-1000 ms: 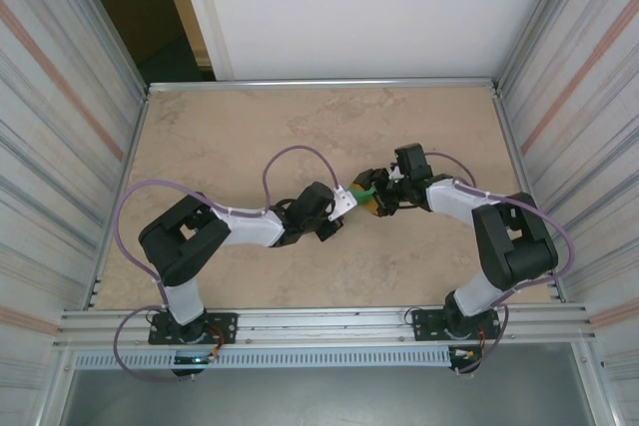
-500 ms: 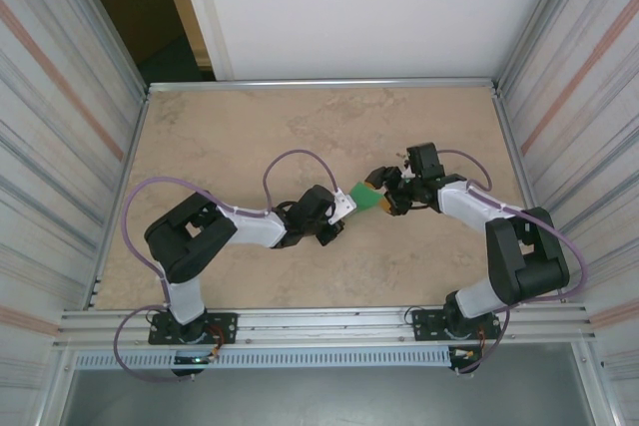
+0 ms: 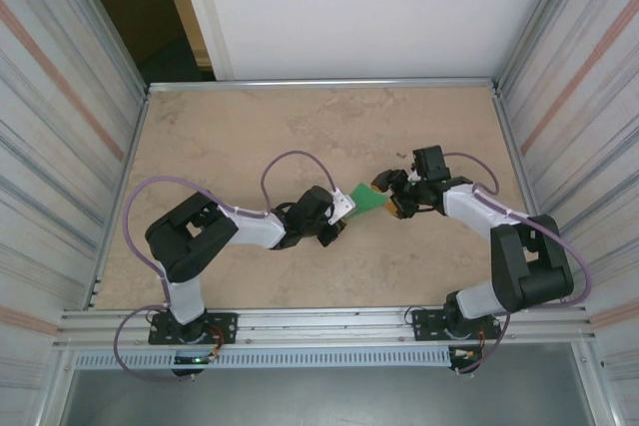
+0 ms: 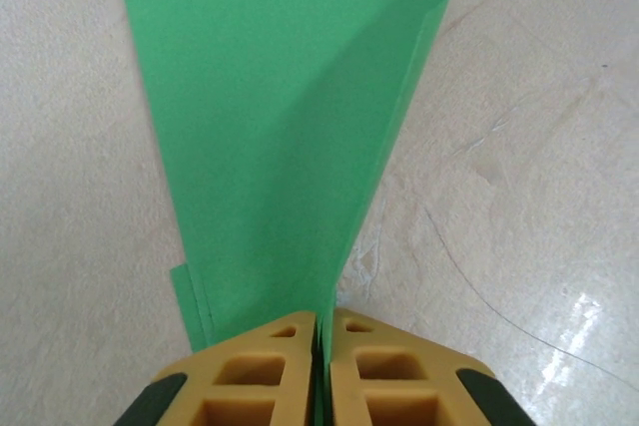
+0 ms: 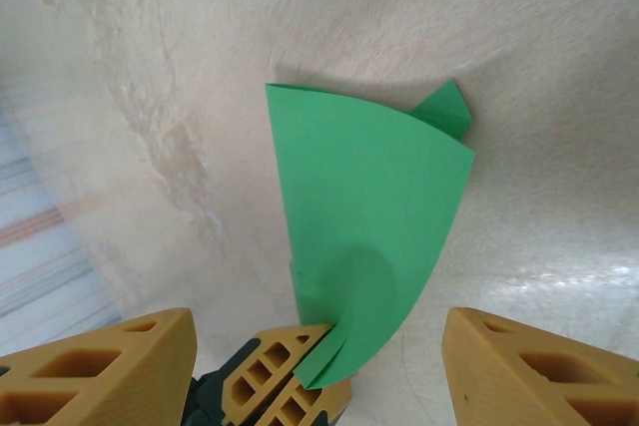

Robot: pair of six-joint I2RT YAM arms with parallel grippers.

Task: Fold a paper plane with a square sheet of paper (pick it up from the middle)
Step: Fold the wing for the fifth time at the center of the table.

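Table (image 3: pixel 230 137); left gripper (image 4: pixel 318 356) low, tight on paper (image 4: pixel 280 147)

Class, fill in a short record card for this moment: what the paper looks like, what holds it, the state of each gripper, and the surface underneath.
paper: bright green folded sheet of paper, curved, with layered edges showing
held by: left gripper, fingers shut on the paper's near end
right gripper: open, fingers wide apart on either side of the paper, not pinching it
arms: the two grippers face each other at mid-table
surface: beige marbled tabletop
fold stage: partly folded, not yet a slim dart
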